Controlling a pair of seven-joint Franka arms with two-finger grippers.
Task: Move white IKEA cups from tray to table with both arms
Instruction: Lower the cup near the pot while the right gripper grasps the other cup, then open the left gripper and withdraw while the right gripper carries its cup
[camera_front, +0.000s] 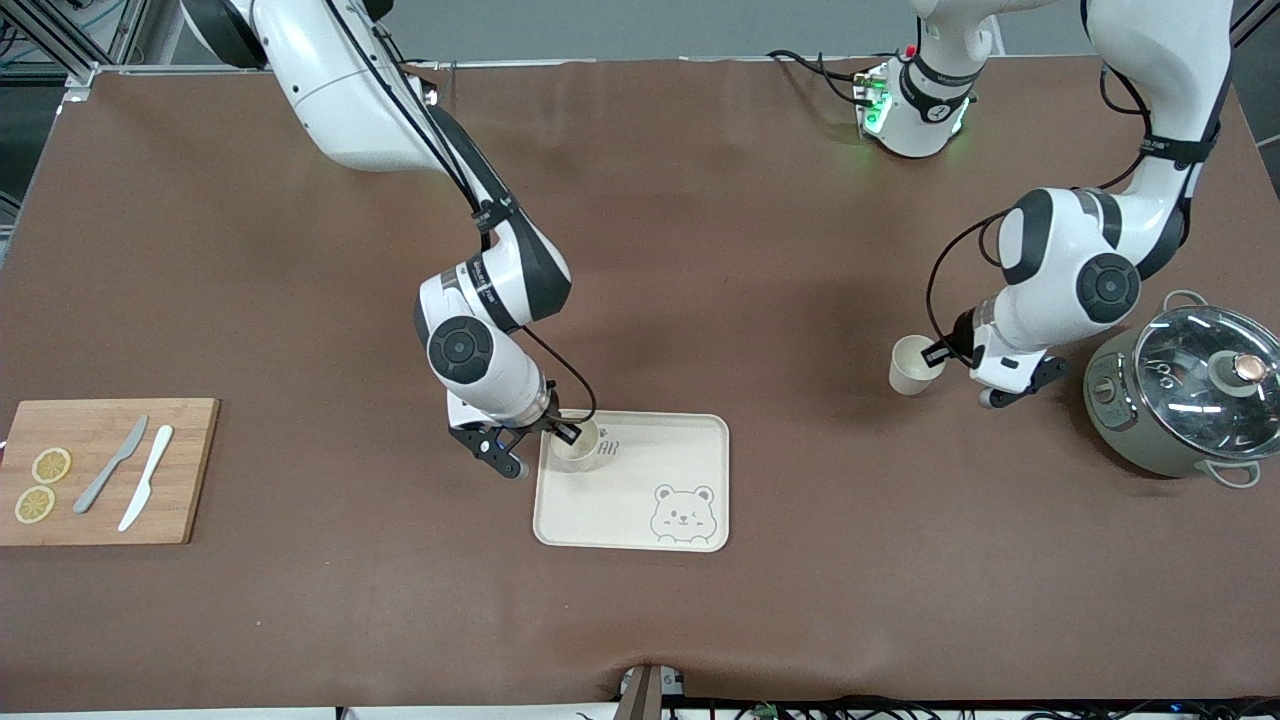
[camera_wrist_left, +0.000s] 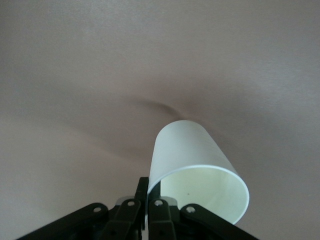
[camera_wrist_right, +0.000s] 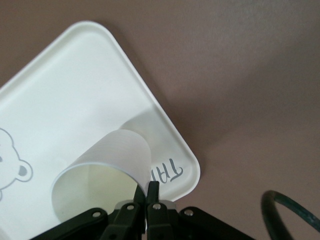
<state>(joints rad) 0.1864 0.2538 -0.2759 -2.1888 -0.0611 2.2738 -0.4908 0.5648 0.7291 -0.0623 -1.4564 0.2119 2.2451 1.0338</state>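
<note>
From the front view I see the right gripper (camera_front: 566, 432) pinching the rim of a small cream-white tapered cup (camera_front: 577, 443) over the cream rectangular bear-drawing tray (camera_front: 690, 445). The left gripper (camera_front: 940, 353) holds a second white cup (camera_front: 913, 364) above the brown table (camera_front: 700, 250).

In the left wrist view, closed fingers (camera_wrist_left: 142, 192) clamp the second cup's (camera_wrist_left: 195, 157) rim.

In the right wrist view, closed fingers (camera_wrist_right: 152, 192) clamp the first cup's (camera_wrist_right: 112, 160) rim over the tray (camera_wrist_right: 75, 80).
</note>
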